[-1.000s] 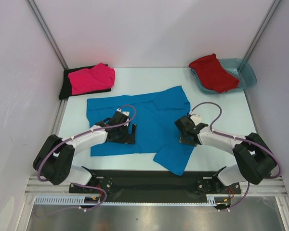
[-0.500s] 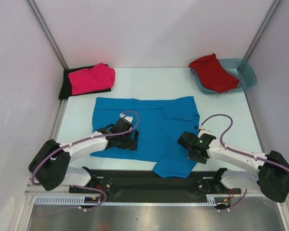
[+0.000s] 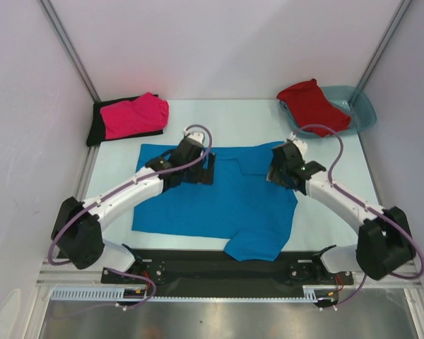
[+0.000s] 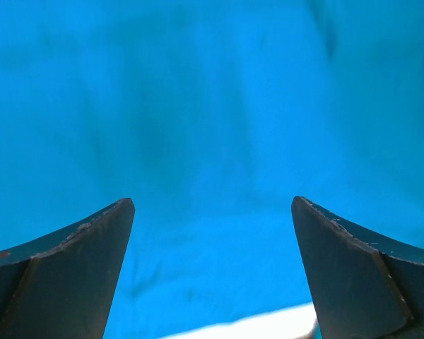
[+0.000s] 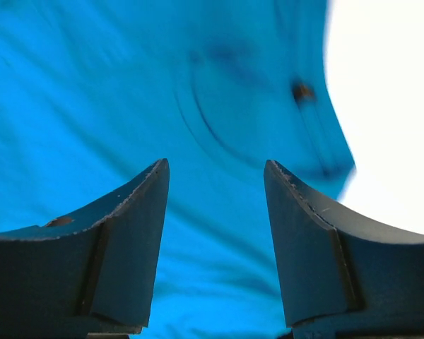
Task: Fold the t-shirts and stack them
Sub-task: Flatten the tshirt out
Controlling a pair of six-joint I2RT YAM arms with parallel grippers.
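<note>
The bright blue t-shirt (image 3: 219, 201) lies spread flat in the middle of the table, with one part hanging towards the near edge. My left gripper (image 3: 206, 168) is open and empty over its far left part; the left wrist view (image 4: 212, 201) shows blue cloth (image 4: 212, 106) between the jaws. My right gripper (image 3: 274, 171) is open and empty over its far right part, near the shirt's edge (image 5: 215, 164). The hot pink shirt (image 3: 134, 114) lies on the black shirt (image 3: 97, 127) at the back left. The red shirt (image 3: 312, 106) is draped over the tub.
A translucent teal plastic tub (image 3: 364, 109) stands at the back right corner. White walls and metal frame posts close in the table on three sides. A black base rail (image 3: 219, 265) runs along the near edge. White table shows right of the shirt (image 5: 389, 106).
Both arms have moved from the near part of the blue shirt to its far part. The shirt lies in about the same place as just before, and about as flat and wide.
</note>
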